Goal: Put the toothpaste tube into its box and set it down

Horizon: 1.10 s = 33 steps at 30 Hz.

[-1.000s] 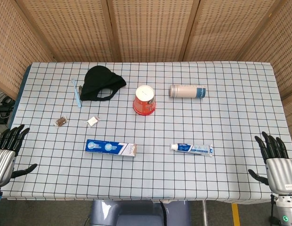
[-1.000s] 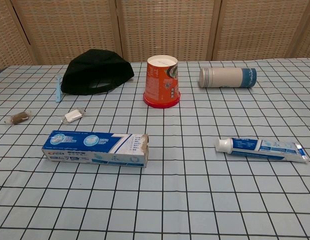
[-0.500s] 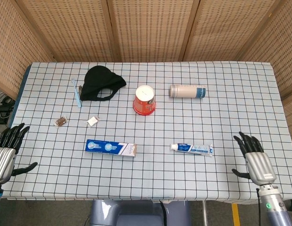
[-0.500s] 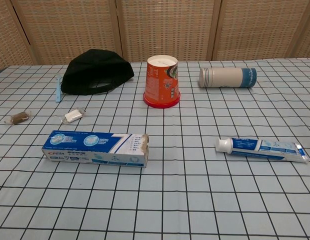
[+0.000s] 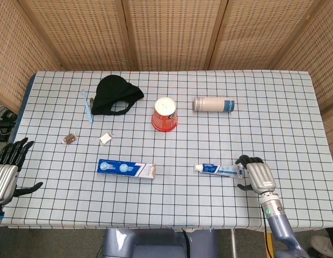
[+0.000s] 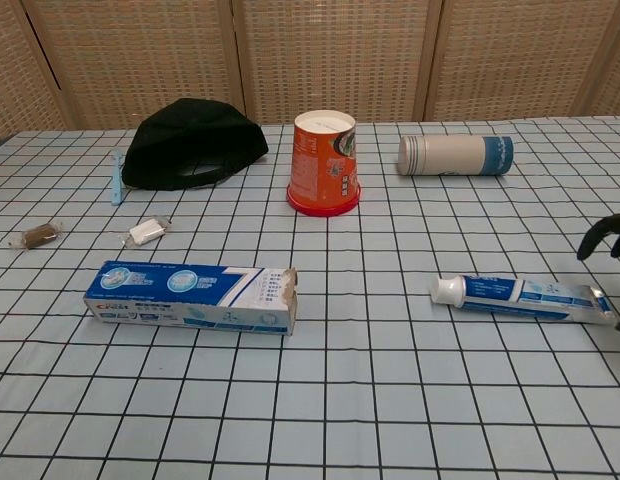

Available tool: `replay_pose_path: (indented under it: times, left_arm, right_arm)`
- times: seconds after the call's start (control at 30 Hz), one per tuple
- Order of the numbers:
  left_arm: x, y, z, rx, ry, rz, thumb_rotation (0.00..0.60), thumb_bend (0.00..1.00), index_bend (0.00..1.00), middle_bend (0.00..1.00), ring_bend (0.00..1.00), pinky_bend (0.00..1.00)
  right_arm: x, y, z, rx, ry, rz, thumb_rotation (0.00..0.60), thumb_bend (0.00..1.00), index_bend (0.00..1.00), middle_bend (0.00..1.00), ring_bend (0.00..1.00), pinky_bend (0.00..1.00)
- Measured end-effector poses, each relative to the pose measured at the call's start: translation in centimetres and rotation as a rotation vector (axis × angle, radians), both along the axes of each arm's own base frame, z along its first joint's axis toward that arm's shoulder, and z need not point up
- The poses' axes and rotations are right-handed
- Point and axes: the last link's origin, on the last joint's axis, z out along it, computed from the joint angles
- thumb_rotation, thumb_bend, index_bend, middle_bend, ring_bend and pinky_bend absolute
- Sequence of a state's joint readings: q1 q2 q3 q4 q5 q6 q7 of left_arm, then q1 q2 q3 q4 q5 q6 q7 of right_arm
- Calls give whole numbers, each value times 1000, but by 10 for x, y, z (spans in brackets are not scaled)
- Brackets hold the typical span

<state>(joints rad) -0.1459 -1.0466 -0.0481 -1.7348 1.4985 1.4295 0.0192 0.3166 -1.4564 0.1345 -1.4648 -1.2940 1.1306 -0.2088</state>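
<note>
On the checked counter a black cap lies at the back left, with a blue toothbrush just beside it. An upside-down red cup stands near the middle. A pale cylinder lies on its side to its right. Two small wrapped sweets sit toward the left.

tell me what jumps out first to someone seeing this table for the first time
The orange-red cup standing upside down mid-table catches the eye first, with the black cap heaped behind it to the left. Nearer the front edge lie the blue-and-white toothpaste box and, to its right, the toothpaste tube. The right hand hovers by the tube's tail end.
</note>
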Motion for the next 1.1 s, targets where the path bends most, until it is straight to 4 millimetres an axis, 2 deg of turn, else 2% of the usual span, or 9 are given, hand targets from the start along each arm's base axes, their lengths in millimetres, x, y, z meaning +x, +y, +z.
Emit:
replay_pose_path:
  times: [0.13,0.27,0.5,0.73,0.9,1.1]
  left_arm:
    - [0,4,2,-7,-9,2,600,0,0,0,0,0]
    - [0,4,4,-9,-20,3,600,0,0,0,0,0]
    - [0,3,6,2,-37,0,600,0,0,0,0,0]
    - [-2,4,5,-3,-26,10,600,0,0,0,0,0]
    - [-2,5,5,-1,-23,14,600,0,0,0,0,0]
    - [-1,4,4,-4,-15,12,600,0,0,0,0,0]
  right_arm:
    - [5,-3,-13,-1,26,10,600,226,374,350,331,292]
    - [11,-6,-27,5,69,28,600,298,374,350,331,303]
    - [18,-16,-47,19,136,39,600,351,399,370,349,302]
    - [20,-22,-50,26,143,38,600,380,434,401,389,302]
    - [18,-25,-48,31,144,27,600,390,486,461,449,308]
    - [15,-27,-50,64,151,5,600,404,500,476,465,310]
